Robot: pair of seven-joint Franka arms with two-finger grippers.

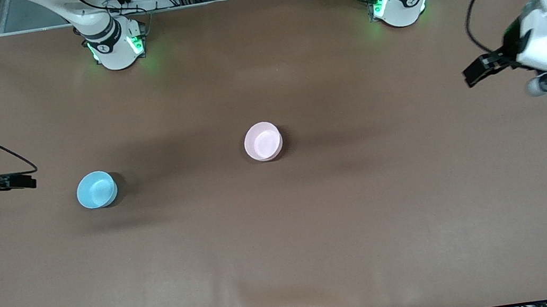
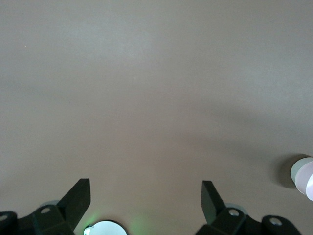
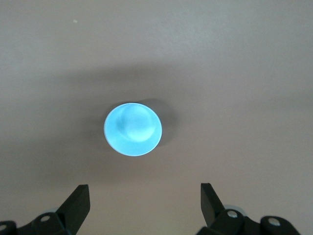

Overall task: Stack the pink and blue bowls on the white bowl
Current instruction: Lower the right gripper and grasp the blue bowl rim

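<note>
- Right pincer (image 1: 23, 180), fingers apart and empty, hovers at the right arm's end of the bench (image 1: 317, 233); we judge it nearest the blue bowl (image 1: 96, 189).
- Left pincer (image 1: 476, 71), also spread and empty, is moving; the pink bowl (image 1: 263, 141) sits mid-bench, and we see no white bowl.

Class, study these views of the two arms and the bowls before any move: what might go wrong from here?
1. The pink bowl seems to sit nested in a white one; a careless grasp could lift or shift both.
2. The blue bowl is glossy and round, so the right gripper, its jaws open, may slip on the rim.
3. The left gripper hangs open over bare table, away from both bowls.
</note>
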